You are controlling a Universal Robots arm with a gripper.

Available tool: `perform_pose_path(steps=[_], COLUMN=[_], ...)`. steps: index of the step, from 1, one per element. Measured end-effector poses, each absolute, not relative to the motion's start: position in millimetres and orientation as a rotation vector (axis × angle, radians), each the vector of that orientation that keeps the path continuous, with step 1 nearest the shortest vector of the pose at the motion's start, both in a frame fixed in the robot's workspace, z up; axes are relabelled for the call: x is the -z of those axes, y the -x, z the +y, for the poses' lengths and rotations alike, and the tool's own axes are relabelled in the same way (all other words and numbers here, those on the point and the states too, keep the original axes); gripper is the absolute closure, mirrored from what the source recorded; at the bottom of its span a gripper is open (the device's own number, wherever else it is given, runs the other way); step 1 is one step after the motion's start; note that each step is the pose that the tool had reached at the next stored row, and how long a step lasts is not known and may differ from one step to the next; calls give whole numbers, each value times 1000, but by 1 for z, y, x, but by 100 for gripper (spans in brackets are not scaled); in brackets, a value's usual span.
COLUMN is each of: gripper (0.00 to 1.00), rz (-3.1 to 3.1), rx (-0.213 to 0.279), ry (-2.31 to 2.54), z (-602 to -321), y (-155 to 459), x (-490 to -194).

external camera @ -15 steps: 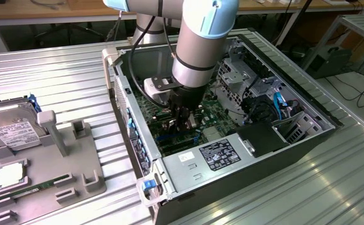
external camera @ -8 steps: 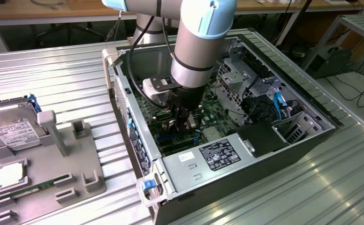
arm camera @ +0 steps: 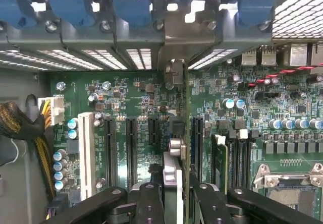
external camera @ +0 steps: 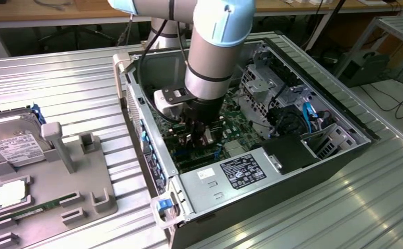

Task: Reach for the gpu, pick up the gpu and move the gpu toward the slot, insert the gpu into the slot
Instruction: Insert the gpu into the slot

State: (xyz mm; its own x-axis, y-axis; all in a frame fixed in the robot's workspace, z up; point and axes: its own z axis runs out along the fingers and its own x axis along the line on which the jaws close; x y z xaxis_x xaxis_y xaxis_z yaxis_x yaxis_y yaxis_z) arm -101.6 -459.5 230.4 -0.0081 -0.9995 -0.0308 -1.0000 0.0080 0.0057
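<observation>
The gpu (arm camera: 177, 183) stands on edge, clasped between the black fingers of the gripper (arm camera: 176, 204), low in the middle of the wrist frame over the green motherboard (arm camera: 141, 108). In the exterior view, the gripper (external camera: 196, 136) reaches down inside the open computer case (external camera: 340, 119) at centre frame.

gpu (arm camera: 174, 183) lower end hidden behind pincer (arm camera: 174, 204)

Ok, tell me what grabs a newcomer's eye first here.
The arm plunging into the open PC case, mid-frame in the exterior view. In the wrist view, the gripper holds the gpu edge-on over the green motherboard, among its black slots. At the exterior view's left, a hard drive leans in a grey holder.
</observation>
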Motion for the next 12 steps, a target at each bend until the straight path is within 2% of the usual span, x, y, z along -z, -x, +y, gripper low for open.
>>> perform_pose_path(steps=[1, 4, 10, 11, 12], gripper=[65, 65, 65, 66, 73], rz=[2217, 2218, 2218, 2218, 2218], rx=[-39, -32, -30, -30, -30], ry=[2201, 2201, 2201, 2201, 2201], z=[-460, -459, -459, -459, -459], y=[101, 101, 101, 101, 101], x=[-244, -275, -284, -284, -284])
